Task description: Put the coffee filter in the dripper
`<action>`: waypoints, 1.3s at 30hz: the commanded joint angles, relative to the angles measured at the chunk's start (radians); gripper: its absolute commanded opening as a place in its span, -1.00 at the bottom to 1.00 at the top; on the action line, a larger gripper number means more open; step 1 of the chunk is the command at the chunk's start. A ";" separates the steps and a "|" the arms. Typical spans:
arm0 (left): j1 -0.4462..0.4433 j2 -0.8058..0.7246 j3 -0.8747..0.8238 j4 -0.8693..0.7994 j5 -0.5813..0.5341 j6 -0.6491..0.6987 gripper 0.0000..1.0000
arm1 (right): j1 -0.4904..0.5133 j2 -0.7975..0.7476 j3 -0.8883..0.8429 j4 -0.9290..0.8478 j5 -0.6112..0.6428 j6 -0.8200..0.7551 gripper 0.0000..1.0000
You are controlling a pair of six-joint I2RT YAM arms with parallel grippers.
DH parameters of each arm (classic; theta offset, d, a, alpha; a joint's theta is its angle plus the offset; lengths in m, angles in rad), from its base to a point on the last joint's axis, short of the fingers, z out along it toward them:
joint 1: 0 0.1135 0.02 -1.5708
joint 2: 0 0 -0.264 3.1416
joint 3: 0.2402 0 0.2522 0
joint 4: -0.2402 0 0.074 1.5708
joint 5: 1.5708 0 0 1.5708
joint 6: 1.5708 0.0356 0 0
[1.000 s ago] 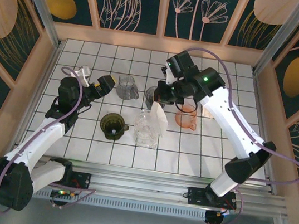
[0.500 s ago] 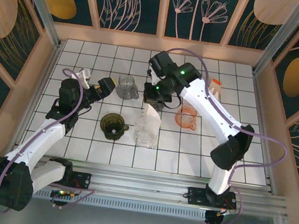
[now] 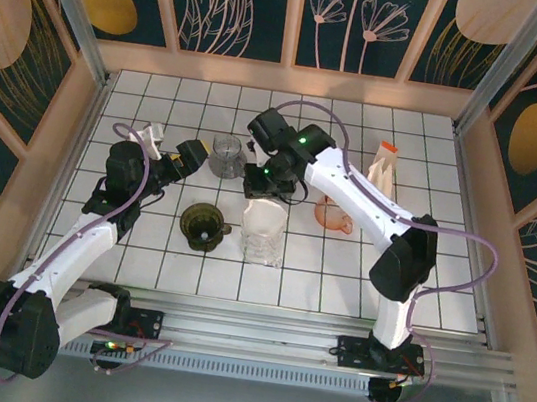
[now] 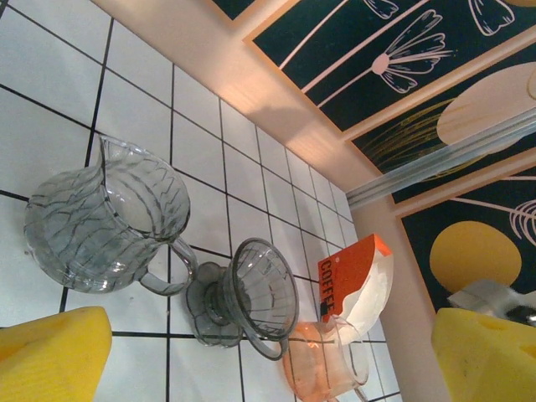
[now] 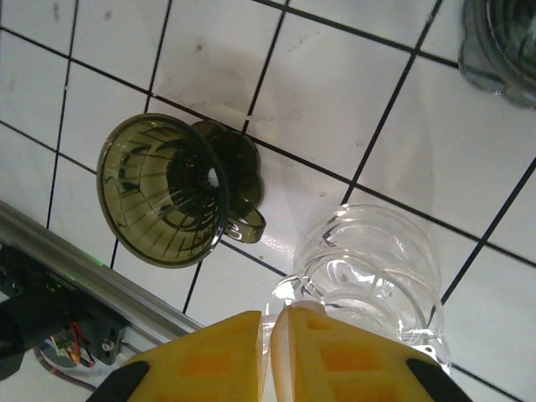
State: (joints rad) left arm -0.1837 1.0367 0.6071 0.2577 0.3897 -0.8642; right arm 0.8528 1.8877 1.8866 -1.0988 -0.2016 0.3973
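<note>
Dripper (image 3: pixel 203 225) left of glass vessel (image 3: pixel 263 245), filter (image 3: pixel 262 214) atop

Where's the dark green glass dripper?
In the top view, the dark green glass dripper sits left of centre on the white tiled table, just left of the clear glass dripper.

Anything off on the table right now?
Nothing spilled or broken. One oddity: the filter stands folded flat over the clear dripper, pinched by the right gripper, not spread open.

Top external camera: high, looking down on the tiled table (image 3: pixel 339 272). Left wrist camera: low, oblique, facing the glass pitcher (image 4: pixel 105 222). Right wrist camera: close, straight down on the clear dripper (image 5: pixel 368 260) (both shared with top view).
</note>
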 commanded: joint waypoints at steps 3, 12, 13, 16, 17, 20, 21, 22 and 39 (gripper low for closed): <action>-0.010 -0.007 -0.007 0.037 0.024 0.012 0.97 | 0.006 -0.046 0.010 0.038 0.052 -0.010 -0.20; -0.034 -0.007 0.024 0.003 0.031 0.036 0.98 | 0.003 -0.115 0.030 0.105 0.134 -0.026 0.17; -0.039 -0.009 0.029 -0.007 0.034 0.043 0.98 | 0.003 -0.129 0.023 0.121 0.149 -0.027 0.19; -0.065 -0.009 0.056 -0.043 0.032 0.066 0.98 | -0.007 -0.188 -0.048 0.184 0.170 -0.019 0.31; -0.081 -0.006 0.070 -0.065 0.028 0.079 0.96 | -0.012 -0.219 -0.097 0.214 0.175 -0.014 0.33; -0.144 0.005 0.103 -0.142 -0.004 0.129 0.89 | -0.014 -0.297 -0.225 0.279 0.180 -0.014 0.35; -0.167 0.009 0.109 -0.165 -0.015 0.143 0.89 | -0.016 -0.314 -0.255 0.291 0.177 -0.015 0.35; -0.190 0.012 0.110 -0.185 -0.025 0.154 0.88 | -0.015 -0.344 -0.303 0.308 0.176 -0.014 0.36; -0.382 -0.017 0.091 -0.315 -0.003 0.210 0.86 | -0.085 -0.638 -0.790 0.639 0.006 -0.026 0.57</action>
State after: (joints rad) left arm -0.5514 1.0027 0.6964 -0.0433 0.3630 -0.6655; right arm 0.7834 1.2591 1.1297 -0.5243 -0.1532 0.3786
